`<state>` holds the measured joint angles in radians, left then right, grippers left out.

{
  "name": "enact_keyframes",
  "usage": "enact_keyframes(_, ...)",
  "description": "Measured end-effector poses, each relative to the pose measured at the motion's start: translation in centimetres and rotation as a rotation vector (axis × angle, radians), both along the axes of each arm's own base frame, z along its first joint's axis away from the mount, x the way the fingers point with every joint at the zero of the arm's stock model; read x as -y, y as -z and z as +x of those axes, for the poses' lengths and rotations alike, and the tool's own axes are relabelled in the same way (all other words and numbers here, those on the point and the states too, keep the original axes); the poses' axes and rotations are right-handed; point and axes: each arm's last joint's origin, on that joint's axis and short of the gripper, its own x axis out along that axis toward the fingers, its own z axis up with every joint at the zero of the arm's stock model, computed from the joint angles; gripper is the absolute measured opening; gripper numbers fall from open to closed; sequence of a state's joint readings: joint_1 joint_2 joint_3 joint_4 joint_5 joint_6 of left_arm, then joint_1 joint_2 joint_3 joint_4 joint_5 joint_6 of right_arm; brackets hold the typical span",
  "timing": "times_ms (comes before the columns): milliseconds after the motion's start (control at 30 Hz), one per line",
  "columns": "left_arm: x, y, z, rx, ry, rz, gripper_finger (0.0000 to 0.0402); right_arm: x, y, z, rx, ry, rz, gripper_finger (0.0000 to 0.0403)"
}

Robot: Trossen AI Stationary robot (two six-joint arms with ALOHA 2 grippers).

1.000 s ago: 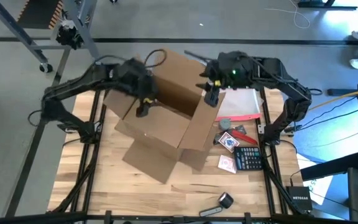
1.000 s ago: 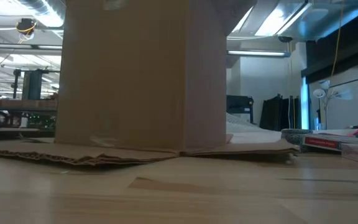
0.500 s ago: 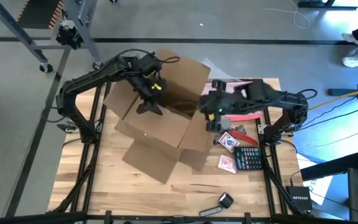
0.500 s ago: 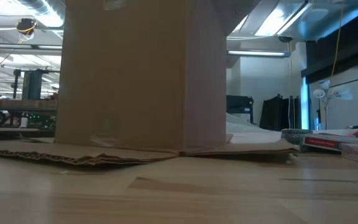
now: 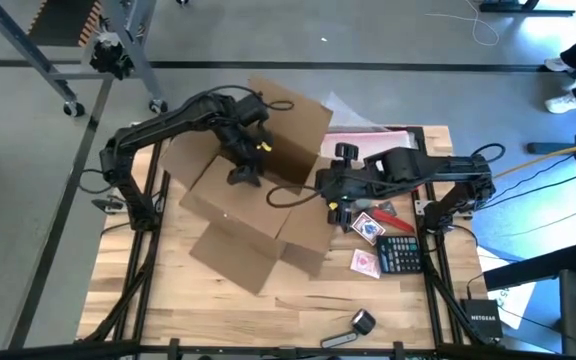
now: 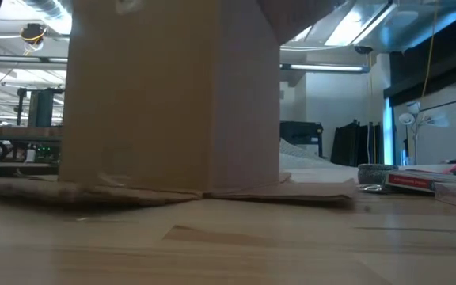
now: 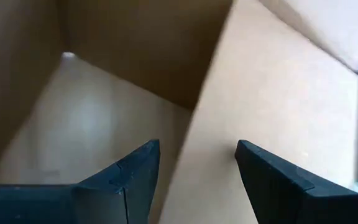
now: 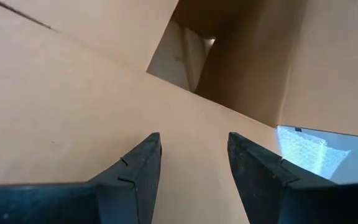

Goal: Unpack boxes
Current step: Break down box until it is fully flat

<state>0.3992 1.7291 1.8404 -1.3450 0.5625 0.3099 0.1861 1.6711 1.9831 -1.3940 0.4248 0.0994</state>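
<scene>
The left tool (image 5: 245, 172) hung with its two fingers spread and nothing between them, held above the near flap at the edge of the cardboard box's opening. In its own wrist view the left tool (image 7: 197, 168) looked down past a folded inner flap toward the box floor, where nothing could be made out for certain. The right tool (image 5: 331, 205) sat at the box's right side, just over a spread flap; its fingers stood parted in the wrist view, right tool (image 8: 194, 158), with only bare cardboard behind them, so it gripped nothing.

The box stood in the middle of the worktop (image 5: 218, 300), mouth upward, flaps splayed flat around it, its long axis running diagonally from the far left toward the near right. The interior lay just beside the left tool and to the left of the right tool, so the left arm seemed the nearer one for reaching inside.

Beyond the right tool lay a calculator (image 5: 401, 255), card packs (image 5: 368, 228) and a clear pouch (image 5: 388, 160), apart from the box.
</scene>
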Motion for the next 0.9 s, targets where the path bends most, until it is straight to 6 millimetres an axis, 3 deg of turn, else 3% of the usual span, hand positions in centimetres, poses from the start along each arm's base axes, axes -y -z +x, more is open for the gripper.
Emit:
enact_keyframes(333, 1.4, -1.6, -0.8, 0.144, 0.132, -0.331, 0.0209, -0.9, -0.1, -0.1, 0.018, -0.002, -0.025, 0.0179)
enact_keyframes(600, 4.4, -4.3, -2.4, 0.227, 0.199, -0.306, 0.0209, -0.6, -0.2, -0.1, 0.058, 0.092, -0.061, 0.0179)
enact_keyframes(900, 10.1, -6.3, -3.1, 0.204, 0.167, -0.139, 0.0209, -0.4, -0.3, -0.1, 0.1, 0.17, -0.089, 0.0179)
